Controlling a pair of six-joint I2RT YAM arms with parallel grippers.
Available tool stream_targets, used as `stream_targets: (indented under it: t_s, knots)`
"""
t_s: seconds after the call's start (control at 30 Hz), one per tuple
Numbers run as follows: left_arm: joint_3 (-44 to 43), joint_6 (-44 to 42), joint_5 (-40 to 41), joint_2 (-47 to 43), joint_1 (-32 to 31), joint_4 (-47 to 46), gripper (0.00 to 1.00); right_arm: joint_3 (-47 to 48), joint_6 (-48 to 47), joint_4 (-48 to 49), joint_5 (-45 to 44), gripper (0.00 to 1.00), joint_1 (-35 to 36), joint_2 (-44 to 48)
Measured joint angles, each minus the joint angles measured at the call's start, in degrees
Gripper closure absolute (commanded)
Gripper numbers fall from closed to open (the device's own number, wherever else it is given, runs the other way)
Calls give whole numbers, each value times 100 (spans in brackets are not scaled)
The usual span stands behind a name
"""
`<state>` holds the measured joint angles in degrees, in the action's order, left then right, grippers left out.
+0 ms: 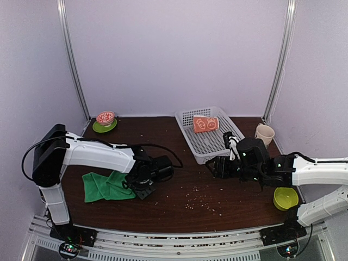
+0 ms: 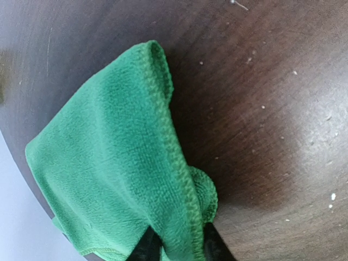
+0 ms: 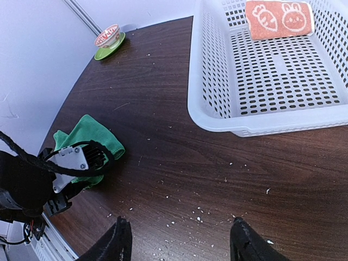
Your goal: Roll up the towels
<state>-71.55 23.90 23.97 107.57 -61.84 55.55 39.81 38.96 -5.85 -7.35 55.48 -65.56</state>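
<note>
Progress is standing at about half: the orange towel (image 1: 205,124) is lying rolled at the far end of the white basket (image 1: 209,144), while the green towel (image 1: 100,186) is lying loose and rumpled on the table (image 1: 179,187). The left gripper (image 2: 179,247) is pinching narrowly on its hemmed fold, and the right gripper (image 3: 179,239) is hanging wide and empty near the basket.

Crumpled green towel (image 1: 103,186); rolled orange towel (image 1: 205,124) in basket (image 1: 212,145)

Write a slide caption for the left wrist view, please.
Left gripper straddles the hemmed edge of a folded green towel on a dark, crumb-speckled wooden table.
</note>
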Motion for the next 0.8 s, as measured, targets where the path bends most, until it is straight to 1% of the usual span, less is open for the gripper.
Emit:
stream_targets:
  t_s: [0.13,0.17,0.23,0.43,0.6,0.67,0.8]
  knots:
    - [-2,-2,74,-24,0,7,87,2,0,0,0,38,-2,0]
    - [-7,-4,81,-42,0,11,90,2,0,0,0,38,-2,-2]
    - [-26,4,92,-109,0,31,100,7,0,0,0,38,-2,-2]
    - [-168,-4,116,-470,0,190,100,11,0,0,2,38,-2,-24]
    - [-289,-11,109,-667,0,245,90,11,-2,0,0,38,-2,-24]
    - [-295,-20,87,-664,0,247,88,11,-2,-2,0,38,-2,-24]
    - [-286,-35,0,-595,0,223,81,11,-4,-17,-2,38,-2,-22]
